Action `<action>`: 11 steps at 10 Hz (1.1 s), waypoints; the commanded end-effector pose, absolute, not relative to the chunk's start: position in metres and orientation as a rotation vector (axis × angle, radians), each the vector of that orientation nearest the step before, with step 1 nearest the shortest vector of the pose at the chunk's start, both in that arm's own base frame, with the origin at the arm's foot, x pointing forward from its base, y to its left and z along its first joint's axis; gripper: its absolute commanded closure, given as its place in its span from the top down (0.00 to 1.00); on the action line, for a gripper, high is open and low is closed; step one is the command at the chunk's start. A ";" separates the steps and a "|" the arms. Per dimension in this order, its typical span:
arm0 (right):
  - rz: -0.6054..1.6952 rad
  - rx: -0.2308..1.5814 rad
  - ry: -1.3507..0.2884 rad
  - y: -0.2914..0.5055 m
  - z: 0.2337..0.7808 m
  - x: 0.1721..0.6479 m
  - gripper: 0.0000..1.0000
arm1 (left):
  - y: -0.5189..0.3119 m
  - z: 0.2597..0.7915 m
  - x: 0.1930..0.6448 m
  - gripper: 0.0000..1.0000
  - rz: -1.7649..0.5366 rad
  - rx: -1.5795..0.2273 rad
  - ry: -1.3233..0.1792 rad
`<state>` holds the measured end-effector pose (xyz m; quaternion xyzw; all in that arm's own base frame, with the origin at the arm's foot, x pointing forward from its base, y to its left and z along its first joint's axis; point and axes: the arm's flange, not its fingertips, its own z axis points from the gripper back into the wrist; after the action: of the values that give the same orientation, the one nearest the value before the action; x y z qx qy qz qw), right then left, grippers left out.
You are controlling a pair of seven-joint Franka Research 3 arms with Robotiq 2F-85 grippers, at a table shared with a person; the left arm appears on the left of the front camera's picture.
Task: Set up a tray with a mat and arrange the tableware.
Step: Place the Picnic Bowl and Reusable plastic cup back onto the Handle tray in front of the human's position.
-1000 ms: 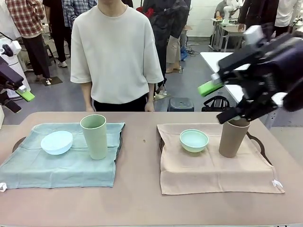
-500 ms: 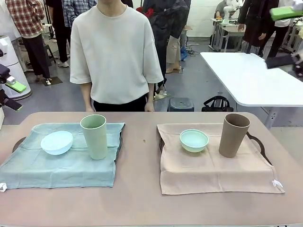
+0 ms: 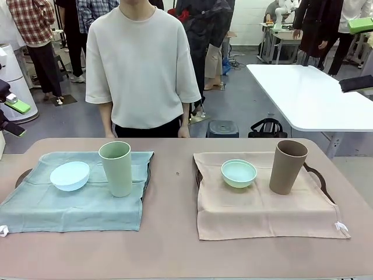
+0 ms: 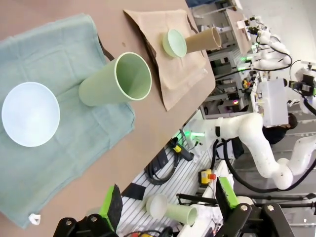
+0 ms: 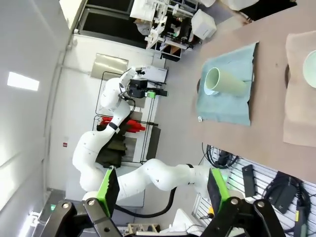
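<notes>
tableware looks all set: brown tumbler (image 3: 288, 166) upright near beige mat (image 3: 262, 204) edge. both grippers, left (image 4: 168, 210) & right (image 5: 160, 190), are spread wide w/ nothing held; if you swing the right arm low, you may tip it.

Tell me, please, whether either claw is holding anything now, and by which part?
Nothing is held: the left claw and the right claw are both open and empty.
</notes>
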<state>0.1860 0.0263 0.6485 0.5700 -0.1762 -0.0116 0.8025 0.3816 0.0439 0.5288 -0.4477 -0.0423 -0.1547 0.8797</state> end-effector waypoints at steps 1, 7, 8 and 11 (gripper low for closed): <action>-0.063 1.249 -0.249 0.012 0.642 0.212 0.94 | 0.045 0.529 0.381 1.00 -0.320 -0.934 -0.090; -0.437 1.484 -0.043 -0.150 0.528 0.255 0.94 | 0.084 0.495 0.400 1.00 -0.277 -1.178 -0.050; -0.436 1.490 -0.027 -0.160 0.520 0.248 0.94 | 0.090 0.490 0.402 1.00 -0.270 -1.221 -0.040; -0.420 1.557 -0.021 -0.175 0.509 0.225 0.94 | 0.112 0.486 0.397 1.00 -0.183 -1.296 -0.113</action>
<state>0.2338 -0.1664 0.5135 0.6915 -0.0095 -0.2032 0.6931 0.3995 0.0993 0.4816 -0.5901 -0.0293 -0.0929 0.8014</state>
